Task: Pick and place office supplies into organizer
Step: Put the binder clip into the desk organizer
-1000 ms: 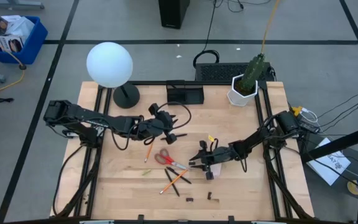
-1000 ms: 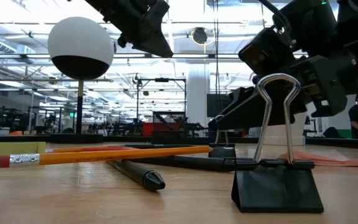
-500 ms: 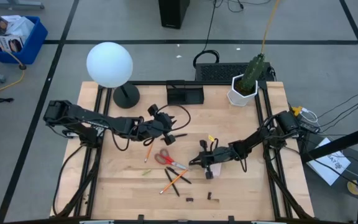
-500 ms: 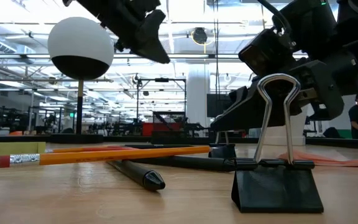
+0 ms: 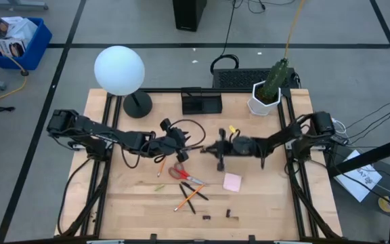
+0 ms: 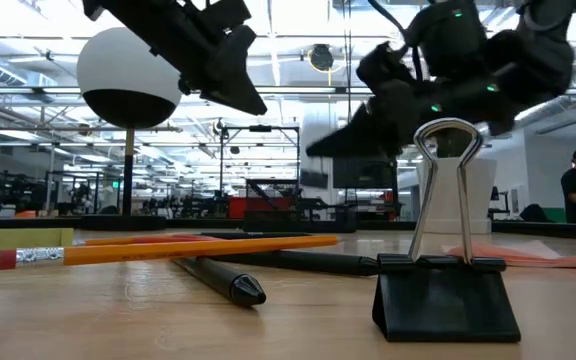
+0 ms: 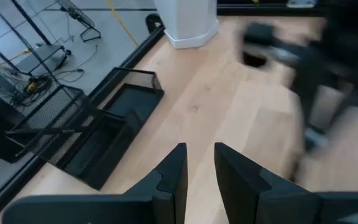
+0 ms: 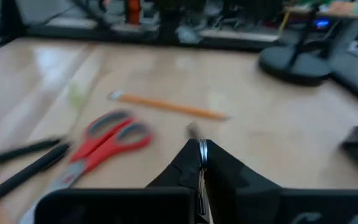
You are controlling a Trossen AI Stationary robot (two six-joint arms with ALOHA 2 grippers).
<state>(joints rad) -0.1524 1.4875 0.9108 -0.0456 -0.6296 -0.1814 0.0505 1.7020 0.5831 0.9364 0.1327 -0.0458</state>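
My right gripper [image 5: 212,149] [image 8: 201,152] hangs shut over the middle of the table with a small black binder clip between its fingers. The pink sticky-note pad [image 5: 232,181] lies flat on the wood nearer the front edge. My left gripper [image 5: 189,145] [image 7: 201,165] hovers just left of the right one, its fingers a narrow gap apart and empty. Red-handled scissors [image 5: 185,175] [image 8: 104,146], pencils [image 5: 161,166] [image 8: 166,106], black pens [image 5: 187,205] and small black clips [image 5: 206,217] lie on the table. The black organizer [image 5: 202,103] [image 7: 104,137] stands at the far edge.
A lamp with a white globe [image 5: 119,70] and round black base [image 5: 137,104] stands at the far left, and a white plant pot [image 5: 264,102] at the far right. In the low view a black binder clip [image 6: 446,270] stands close to the camera.
My right gripper has risen from the pink pad and gone toward the table's far edge and a little left, leaving the pad flat on the table. My left gripper has sunk a little.
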